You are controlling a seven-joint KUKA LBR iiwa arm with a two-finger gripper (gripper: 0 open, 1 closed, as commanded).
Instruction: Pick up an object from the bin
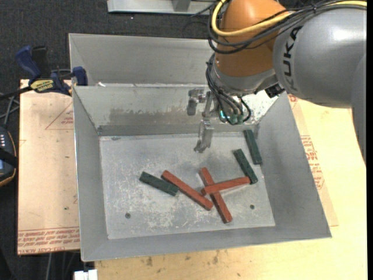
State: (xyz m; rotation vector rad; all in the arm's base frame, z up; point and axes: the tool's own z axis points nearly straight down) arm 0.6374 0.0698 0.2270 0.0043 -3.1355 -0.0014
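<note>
1. Arm. The grey arm [326, 51] enters from the right of the camera view and crosses the far right corner of the bin. Its wrist carries an orange cover [247, 16] with cables looped around it.

2. Bin. The grey metal bin [145, 107] has sloping walls and a flat, scuffed floor. All loose things lie around the middle and right of the floor.

3. Hand. The hand [201, 147] hangs below the orange cover and points down at bare floor just in front of the far wall, right of centre. Whether it is open or closed cannot be told. No bar is seen in its grasp.

4. Contents, all flat bars:
- The long red bar [186, 190] lies diagonally near the floor centre.
- The steep red bar [221, 209] has its upper end nearest to the hand, just below the tip and apart from it.
- The crossing red bar [230, 184] lies on top of the steep red bar, and its left end meets the long red bar.
- The left green bar [158, 184] touches the upper left end of the long red bar.
- The right green bar [245, 166] lies with its lower end at the right end of the crossing red bar.
- The wall green bar [253, 146] rests on the floor by the right sloping wall, near the right green bar.
</note>
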